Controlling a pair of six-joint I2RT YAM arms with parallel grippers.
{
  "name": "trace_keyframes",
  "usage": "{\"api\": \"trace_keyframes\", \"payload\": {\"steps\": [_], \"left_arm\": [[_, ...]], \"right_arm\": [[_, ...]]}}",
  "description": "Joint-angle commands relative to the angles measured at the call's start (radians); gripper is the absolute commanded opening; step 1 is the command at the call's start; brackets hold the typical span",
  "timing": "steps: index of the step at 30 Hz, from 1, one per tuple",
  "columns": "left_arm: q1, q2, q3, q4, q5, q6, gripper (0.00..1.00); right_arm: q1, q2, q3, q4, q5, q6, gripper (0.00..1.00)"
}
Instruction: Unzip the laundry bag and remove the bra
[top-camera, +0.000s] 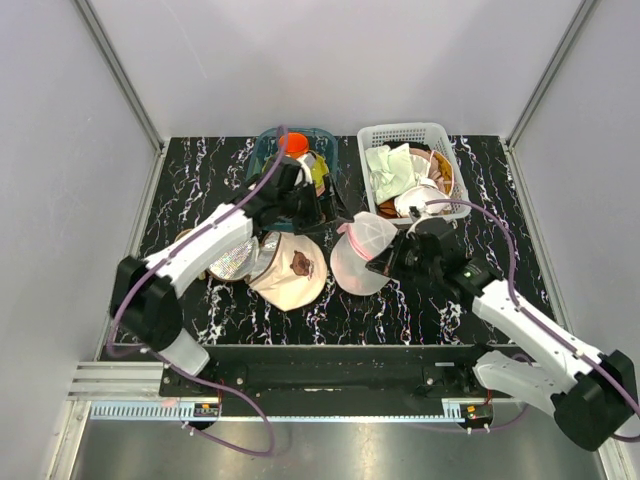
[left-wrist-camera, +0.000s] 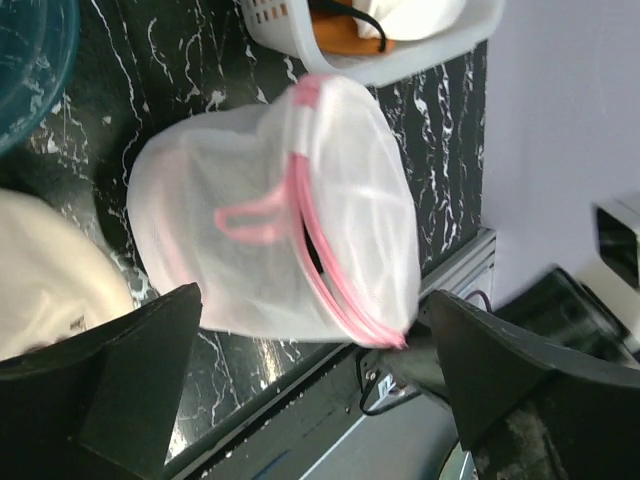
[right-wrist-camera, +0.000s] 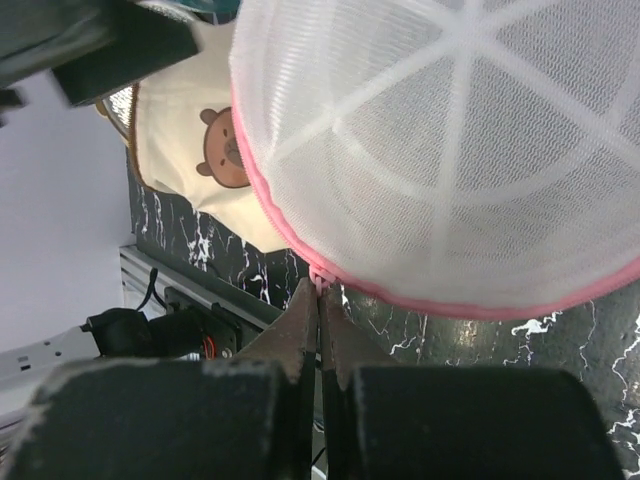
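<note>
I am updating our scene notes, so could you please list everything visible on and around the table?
laundry bag: one, white mesh with pink rim, table centre
insulated bag: one, beige with a brown bear mark and a silver lining, left of the laundry bag
bin: one, clear teal, far centre, holding an orange item among others
basket: one, white, far right, holding a green cloth and a white domed item
table: one, black marbled
left gripper: one, black, open, facing the laundry bag
right gripper: one, black, shut on the bag's pink rim
</note>
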Motion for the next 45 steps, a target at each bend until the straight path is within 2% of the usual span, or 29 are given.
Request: {"api": "trace_keyframes", "payload": {"steps": [1, 7, 14, 16, 18, 19, 27, 34, 40, 41, 42, 44, 45], "left_arm": [[-0.016, -0.172, -0.136, 0.048, 0.012, -0.052, 0.99], [-0.075, -0.205, -0.274, 0.2, 0.086, -0.143, 0.99], [-0.091, -0.104, -0.233, 0.282, 0.095, -0.177, 0.96], [-0.093, -0.073, -0.205, 0.29, 0.115, -0.187, 0.79], [-0.095, -0.042, -0.189, 0.299, 0.123, -0.195, 0.31], [-0.093, -0.039, -0.182, 0.282, 0.107, -0.196, 0.0], [-0.055, -0.088, -0.132, 0.17, 0.044, -0.115, 0.0], [-0.027, -0.035, -0.058, 0.15, 0.055, -0.091, 0.0], [-0.029, 0.008, 0.037, 0.116, 0.055, -0.055, 0.0], [-0.029, -0.002, 0.042, 0.11, 0.052, -0.043, 0.02], [-0.029, -0.01, 0.048, 0.083, 0.048, -0.014, 0.26], [-0.029, -0.028, 0.054, 0.043, 0.029, 0.012, 0.48], [-0.029, -0.036, 0.058, 0.006, 0.034, 0.033, 0.62]], "right_arm": [[0.008, 0.061, 0.019, 0.092, -0.033, -0.004, 0.0], [0.008, 0.087, 0.01, 0.095, -0.045, -0.01, 0.0], [0.006, 0.069, -0.01, 0.077, -0.036, -0.004, 0.0], [0.006, 0.058, -0.013, 0.063, -0.036, -0.004, 0.0], [0.006, 0.042, -0.018, 0.035, -0.03, -0.007, 0.0], [0.008, 0.035, -0.023, 0.023, -0.023, -0.009, 0.0], [-0.004, -0.124, -0.142, -0.181, 0.137, -0.017, 0.0], [-0.001, -0.225, -0.156, -0.195, 0.063, 0.069, 0.0], [0.006, -0.178, -0.054, -0.174, 0.044, 0.045, 0.0], [0.006, -0.164, -0.041, -0.167, 0.04, 0.042, 0.0], [0.005, -0.157, -0.02, -0.149, 0.036, 0.039, 0.0], [0.006, -0.132, -0.003, -0.097, 0.017, 0.036, 0.0], [0.005, -0.12, 0.002, -0.085, 0.012, 0.034, 0.0]]}}
